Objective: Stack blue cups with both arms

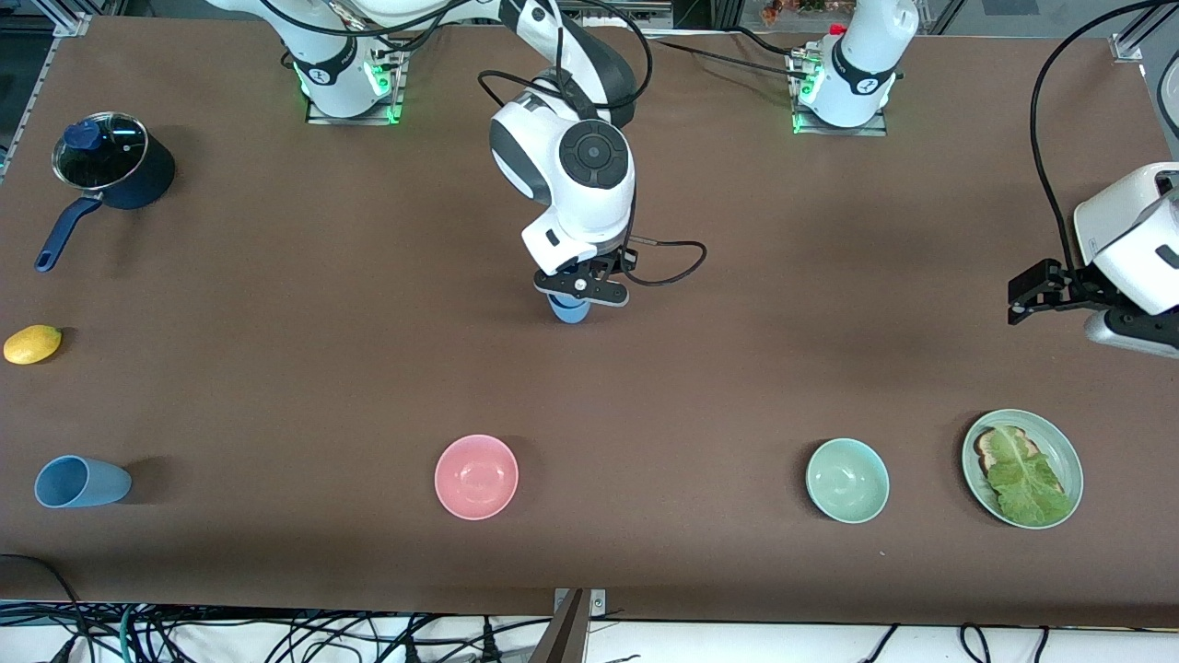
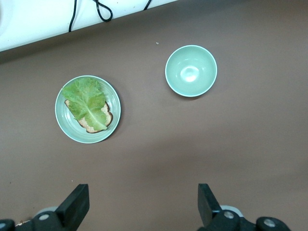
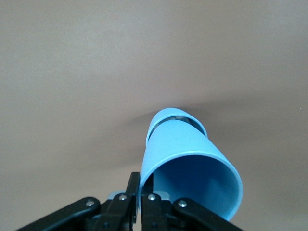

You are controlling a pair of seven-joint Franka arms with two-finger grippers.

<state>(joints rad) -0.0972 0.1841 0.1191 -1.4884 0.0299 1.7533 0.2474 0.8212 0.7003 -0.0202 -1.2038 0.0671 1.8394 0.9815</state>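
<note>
Fingers of the right gripper (image 3: 140,199) are pinched on the rim wall of a blue cup (image 3: 185,163), matte, light blue, tapered, hung over mid-table; its base is partly hidden. A second blue cup (image 1: 81,482) is seen lying sideways on the right arm's side of the table. The left gripper (image 2: 142,204) is held wide apart above bare table.

A matte light-blue tapered cup (image 1: 569,309) sits pinched in the black right gripper (image 1: 584,287), and a second light-blue cup (image 1: 81,482) lies on the plain brown table (image 1: 276,387). A glossy pink round bowl (image 1: 476,476), a pale green round bowl (image 1: 846,480) and a pale green plate (image 1: 1067,451) with a green lettuce leaf (image 1: 1027,479) on brown toast (image 1: 990,447) are plain, unpatterned. A dark-blue long-handled saucepan (image 1: 138,180), a yellow lemon (image 1: 32,343) and the black left gripper (image 1: 1015,304) complete the colours.
</note>
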